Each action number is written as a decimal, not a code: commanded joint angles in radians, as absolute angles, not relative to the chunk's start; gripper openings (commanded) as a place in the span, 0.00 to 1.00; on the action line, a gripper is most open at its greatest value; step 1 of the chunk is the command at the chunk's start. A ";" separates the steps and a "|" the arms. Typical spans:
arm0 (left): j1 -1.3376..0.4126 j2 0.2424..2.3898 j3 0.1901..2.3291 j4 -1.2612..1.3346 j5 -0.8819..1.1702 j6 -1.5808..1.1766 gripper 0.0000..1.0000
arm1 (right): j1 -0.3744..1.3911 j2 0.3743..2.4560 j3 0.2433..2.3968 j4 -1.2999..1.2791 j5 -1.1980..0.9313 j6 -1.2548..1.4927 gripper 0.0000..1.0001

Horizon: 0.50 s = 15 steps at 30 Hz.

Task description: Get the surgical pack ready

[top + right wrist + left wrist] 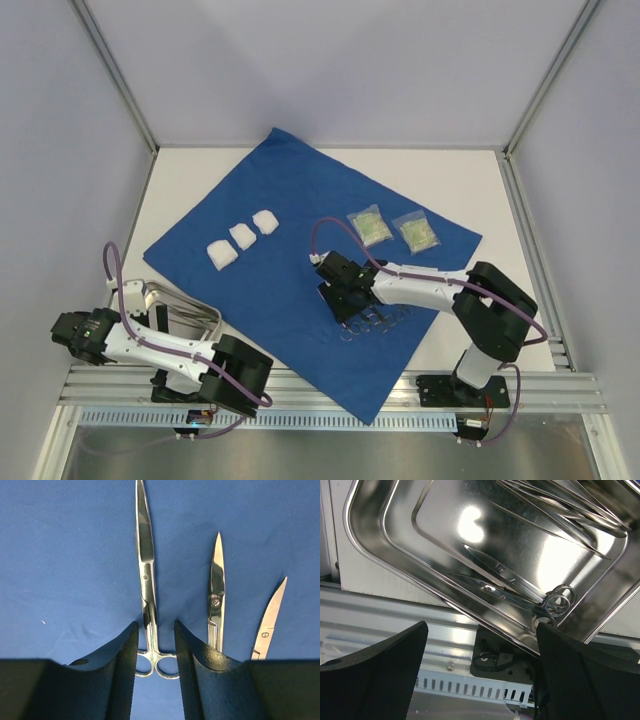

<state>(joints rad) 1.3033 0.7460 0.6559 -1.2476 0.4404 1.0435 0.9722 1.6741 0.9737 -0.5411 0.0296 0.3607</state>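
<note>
Scissors (145, 555) lie on the blue drape (280, 180), right claw (156, 624) straddling them, jaws not clamped; left claw (482, 627), off the drape, gapes wide over the steel tray (445, 545).

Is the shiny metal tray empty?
No, the tray holds scissors and some thin steel tools at its far end.

scissors (148, 570) on drape (270, 290), tray (190, 318) left of drape

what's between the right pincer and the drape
Scissors lie on the drape, straddled by the open fingers of the right pincer. Two more instruments lie beside them. Nothing else visible.
</note>
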 commanded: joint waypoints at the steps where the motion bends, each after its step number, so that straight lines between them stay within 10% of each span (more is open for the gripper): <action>1: 1.310 0.735 0.632 -1.270 0.359 1.109 0.98 | 0.988 1.709 1.011 -0.508 0.040 0.354 0.37; 15: 1.310 0.726 0.643 -1.285 0.365 1.115 0.98 | 1.028 1.740 1.043 -0.566 0.058 0.348 0.00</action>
